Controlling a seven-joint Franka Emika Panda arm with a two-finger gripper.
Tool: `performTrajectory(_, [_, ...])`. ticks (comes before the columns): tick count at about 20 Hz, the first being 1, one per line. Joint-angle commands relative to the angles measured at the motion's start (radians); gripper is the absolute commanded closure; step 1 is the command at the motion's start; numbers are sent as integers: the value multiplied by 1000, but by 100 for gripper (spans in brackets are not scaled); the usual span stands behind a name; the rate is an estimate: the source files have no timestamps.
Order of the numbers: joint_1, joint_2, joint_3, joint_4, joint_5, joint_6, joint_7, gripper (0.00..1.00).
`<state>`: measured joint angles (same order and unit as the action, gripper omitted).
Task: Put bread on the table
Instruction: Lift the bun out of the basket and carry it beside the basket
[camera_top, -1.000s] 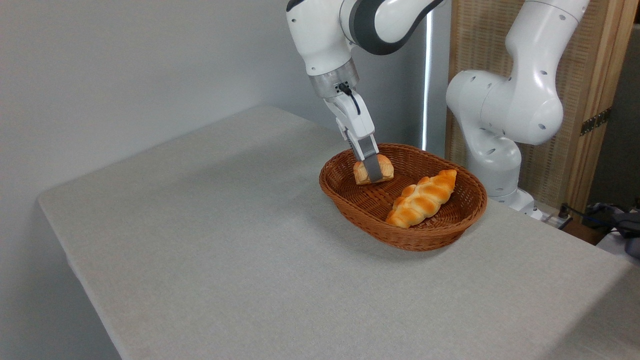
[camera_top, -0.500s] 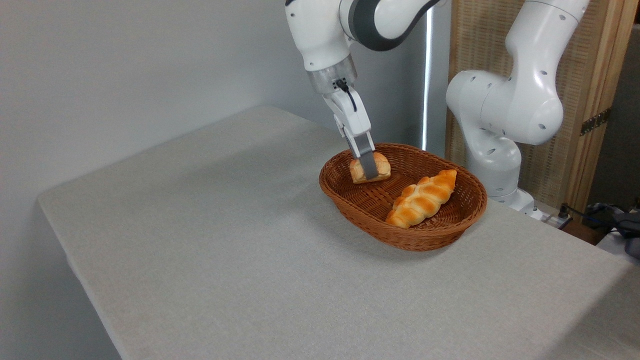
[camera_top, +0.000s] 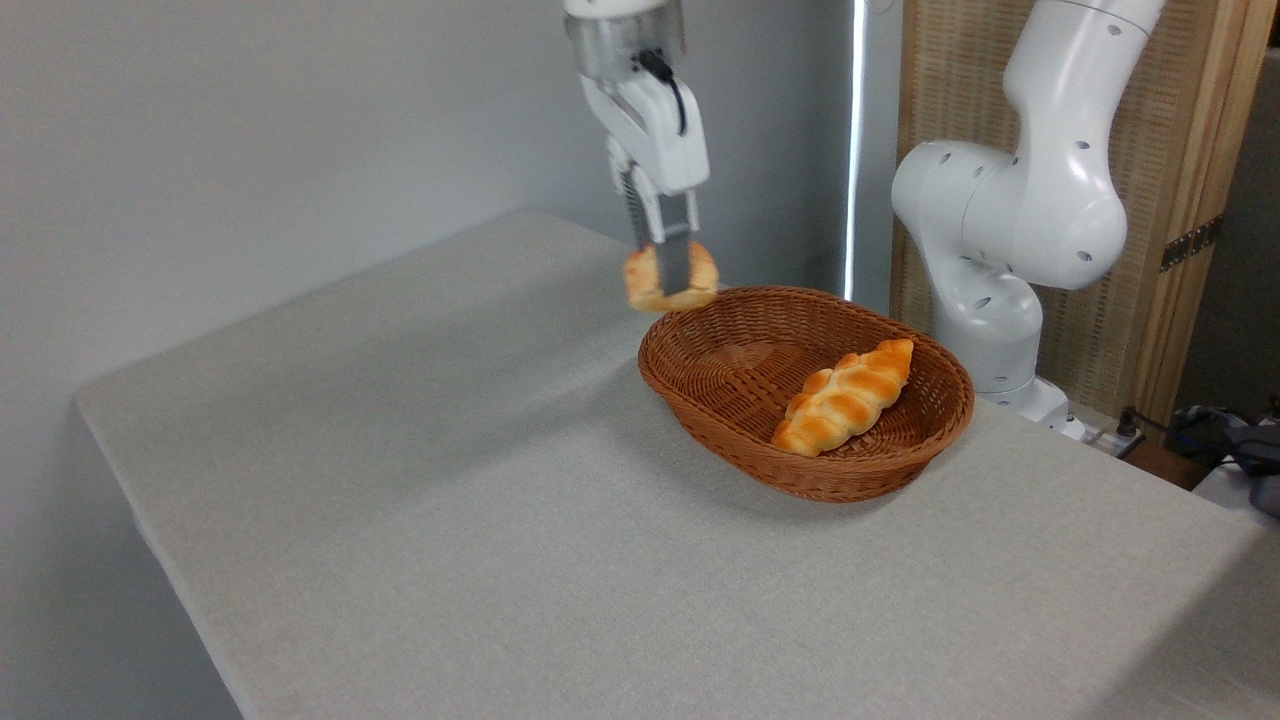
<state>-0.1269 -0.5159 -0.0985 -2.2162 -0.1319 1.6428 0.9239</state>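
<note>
With the tool (camera_top: 674, 275) clenched on the bread (camera_top: 670, 277), seemingly clear of the basket (camera_top: 800, 470), carry it sideways, then lower gently onto the table (camera_top: 450, 500).

Basket (camera_top: 700, 400) sitting on table (camera_top: 420, 480), right of centre, toward rear edge. Braided loaf (camera_top: 845, 396) lying inside basket, right half. Bread (camera_top: 648, 280) hanging in gripper (camera_top: 672, 275), in air above basket's left rear rim. Arm base (camera_top: 1000, 330) standing behind basket, right.
</note>
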Motion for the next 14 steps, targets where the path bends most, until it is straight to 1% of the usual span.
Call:
performTrajectory(1, [-3,236,23,249,-12,-29,10,61])
performTrajectory(4, [-3,377,17,361,-15,-17,10,61])
performTrajectory(5, [-3,419,14,392,-17,1,9,61])
performTrajectory(6, [-6,451,10,406,-17,34,10,58])
performTrajectory(7, [-11,479,5,406,-15,79,10,55])
performTrajectory(10, [-19,568,-53,406,-6,236,1,52])
performTrajectory(11, [-20,592,-56,406,-6,286,-2,49])
performTrajectory(12, [-29,612,-58,405,-5,323,-2,48])
performTrajectory(13, [-42,629,-58,405,-5,342,-2,45])
performTrajectory(14, [-45,643,-58,405,-3,354,0,42])
